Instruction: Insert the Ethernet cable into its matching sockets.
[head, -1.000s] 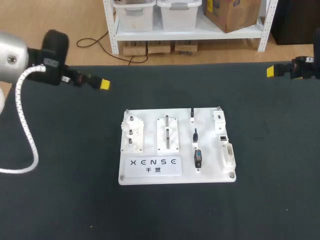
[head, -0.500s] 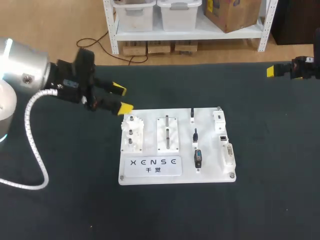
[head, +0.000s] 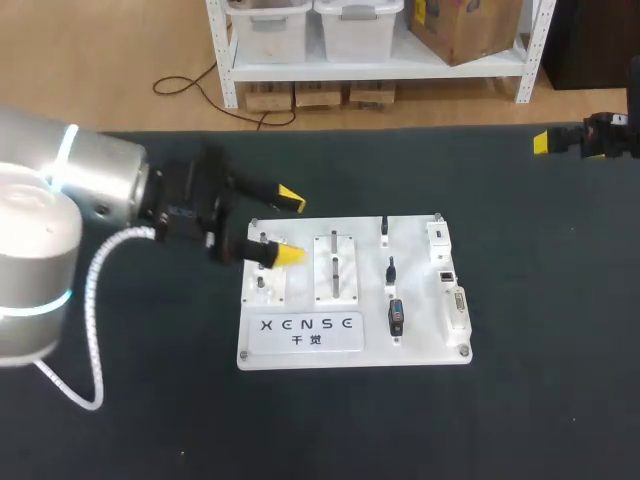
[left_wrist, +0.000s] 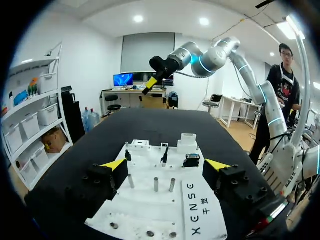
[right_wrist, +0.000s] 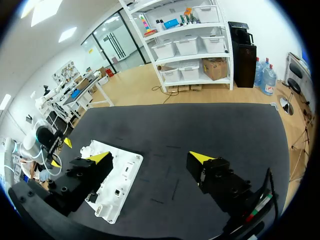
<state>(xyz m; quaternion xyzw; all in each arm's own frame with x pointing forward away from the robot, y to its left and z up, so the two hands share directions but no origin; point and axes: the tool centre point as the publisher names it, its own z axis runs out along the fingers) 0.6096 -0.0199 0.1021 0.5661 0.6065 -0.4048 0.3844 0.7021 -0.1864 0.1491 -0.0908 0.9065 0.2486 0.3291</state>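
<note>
— Item one, largest?
— The dark table (head: 520, 400) is listed first, then the left arm (head: 60, 190), entered from the left side.

— The board?
— A white board (head: 420, 345) is recorded at mid-table. A peg block (head: 264, 285) is mounted at its left end, and the sockets (head: 446, 274) are ranged along its right edge.

— End effectors?
— The left end effector (head: 289, 227) is held wide open and empty above the board's left end, one yellow tip over the peg block. The right end effector (right_wrist: 150, 157) is likewise spread wide and empty at the table's far right edge, well apart from the board.

— The Ethernet cable?
— Three small black plugs (head: 391, 270) are seated in a column just beside the sockets. Which of them belongs to the Ethernet cable cannot be told.
</note>
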